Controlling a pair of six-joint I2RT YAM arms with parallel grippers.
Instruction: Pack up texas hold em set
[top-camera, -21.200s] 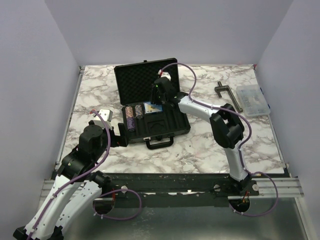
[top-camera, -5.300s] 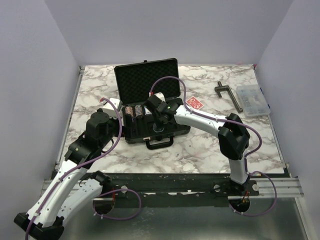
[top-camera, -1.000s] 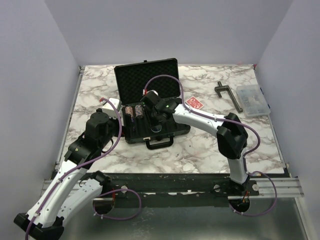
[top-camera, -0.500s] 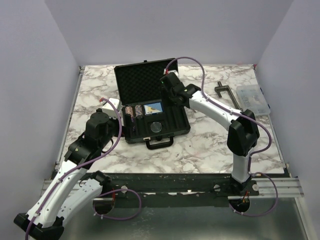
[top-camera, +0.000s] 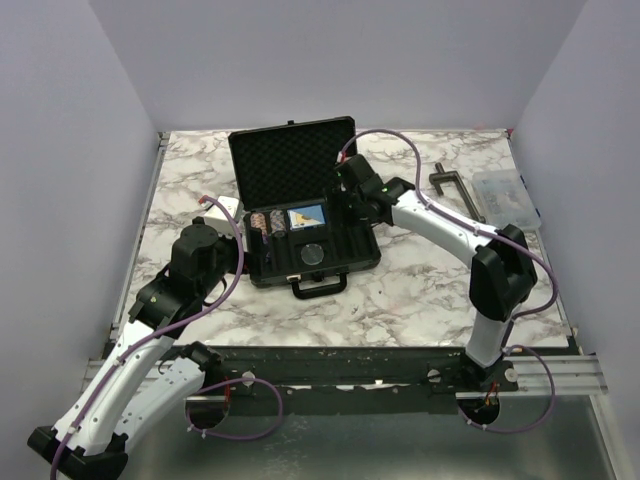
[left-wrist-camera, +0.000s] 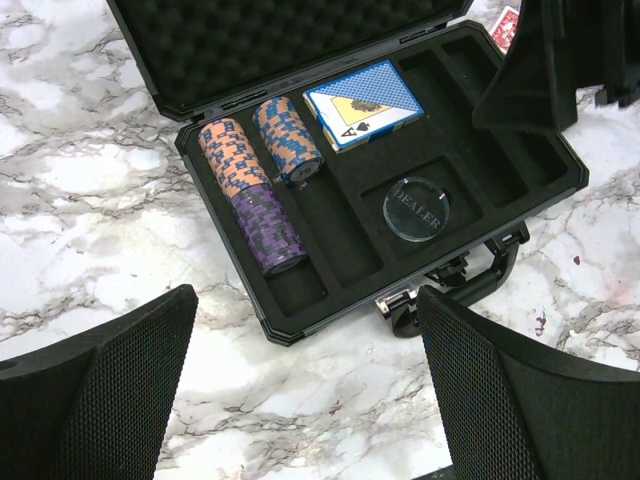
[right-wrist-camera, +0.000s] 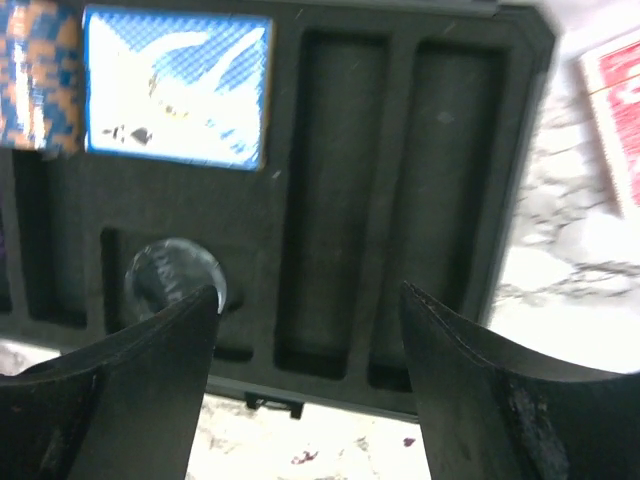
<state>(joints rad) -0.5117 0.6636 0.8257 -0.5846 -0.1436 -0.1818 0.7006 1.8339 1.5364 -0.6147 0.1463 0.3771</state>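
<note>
Right gripper (right-wrist-camera: 310, 310): I am holding it with the fingers spread wide and nothing between them. It is hovering over the right half of the tray, looking down on two long slots (right-wrist-camera: 325, 190) that are lying bare.

Left gripper (left-wrist-camera: 300, 400): I am likewise carrying nothing here, fingers parted. I am hanging back at the near-left corner of the case (top-camera: 285, 165), probably to watch and to steady it if needed.

The case is sitting open near the middle of the surface (top-camera: 420, 270), lid propped up at the back, handle (left-wrist-camera: 450, 285) facing me. Inside, the blue deck (left-wrist-camera: 362, 103) is lying face-up in its pocket, the chip stacks (left-wrist-camera: 255, 190) are lying on their sides in the left slots, and the dealer button (left-wrist-camera: 417, 208) is resting in its square recess.

The red deck (right-wrist-camera: 615, 110) is lying outside, on the surface just beside the right wall of the case, so I am judging the packing unfinished, with the red deck the likely next pick.

In the way: the right wall is standing between my right gripper and that deck, and the raised lid is crowding the back. The T-shaped tool (top-camera: 455, 190) and the clear compartment box (top-camera: 505, 200) are lying close together at the far right.
</note>
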